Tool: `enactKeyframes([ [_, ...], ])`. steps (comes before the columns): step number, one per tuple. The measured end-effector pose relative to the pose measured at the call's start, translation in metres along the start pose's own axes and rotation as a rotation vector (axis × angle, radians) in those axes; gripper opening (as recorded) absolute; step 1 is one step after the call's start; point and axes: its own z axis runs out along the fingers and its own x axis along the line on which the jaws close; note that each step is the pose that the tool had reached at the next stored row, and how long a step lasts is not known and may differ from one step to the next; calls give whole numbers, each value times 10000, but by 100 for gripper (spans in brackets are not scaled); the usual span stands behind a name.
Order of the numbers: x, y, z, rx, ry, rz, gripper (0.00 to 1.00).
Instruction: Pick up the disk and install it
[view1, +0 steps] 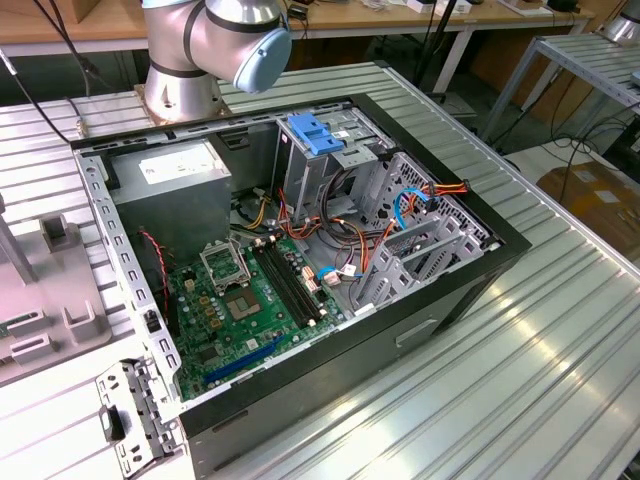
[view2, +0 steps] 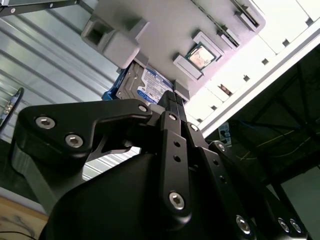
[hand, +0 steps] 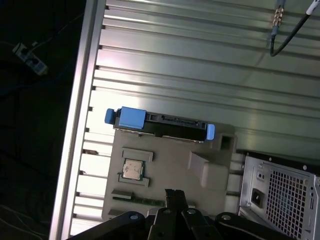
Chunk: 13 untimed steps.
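The end effector is clenched on nothing, above a grey tray. The disk sits at the tray's edge, untouched, in the tray's slots.

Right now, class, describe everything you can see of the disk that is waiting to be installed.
The disk is a flat, silver metal rectangle with a white-and-blue label and blue plastic rails along its sides. It stands on edge, connector edge up, at one end of a grey holder that lies on the ribbed metal table. The end effector hangs apart from it and does not touch it.
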Motion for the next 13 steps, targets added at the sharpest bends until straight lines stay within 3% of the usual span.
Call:
enactKeyframes([
  [13,0,0,0,-16,29,-645,11],
])
